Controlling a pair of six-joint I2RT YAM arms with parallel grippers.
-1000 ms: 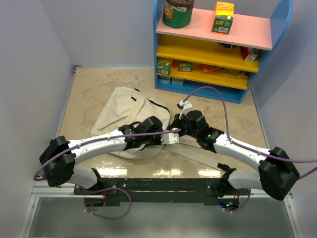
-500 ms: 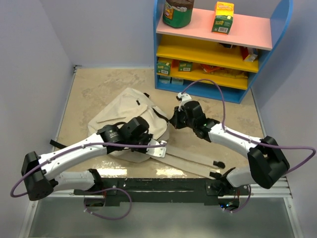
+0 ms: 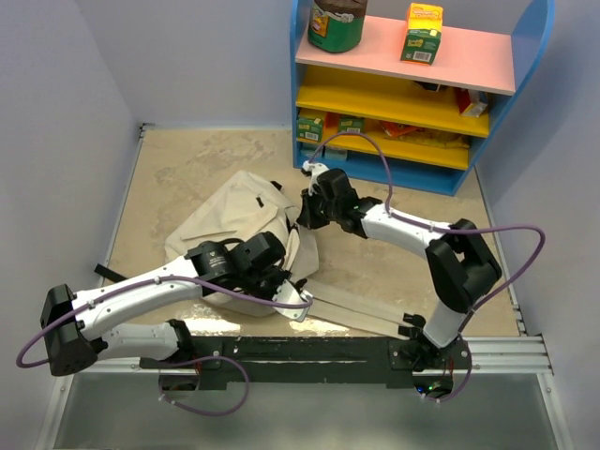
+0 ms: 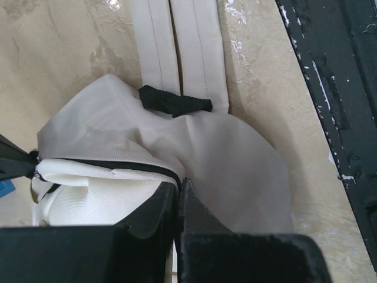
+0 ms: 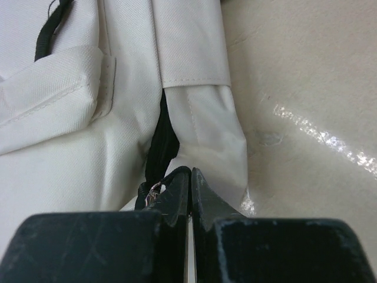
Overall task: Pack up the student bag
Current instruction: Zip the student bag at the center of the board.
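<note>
Top external view: the student bag (image 3: 234,211) lies slumped on the counter (image 3: 187,159), in front of the blue shelf (image 3: 412,178) and to its left. My left hand (image 4: 178,184) is clamped on the bag's edge farthest from the shelf. My right hand (image 5: 189,172) is pinched closed on the bag's zipper edge nearest the shelf.

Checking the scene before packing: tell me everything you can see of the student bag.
The student bag is soft beige canvas, crumpled on the table, with dark zip edging. Two flat straps trail toward the near edge, ending in black buckles. The left gripper and right gripper pinch its cloth.
</note>
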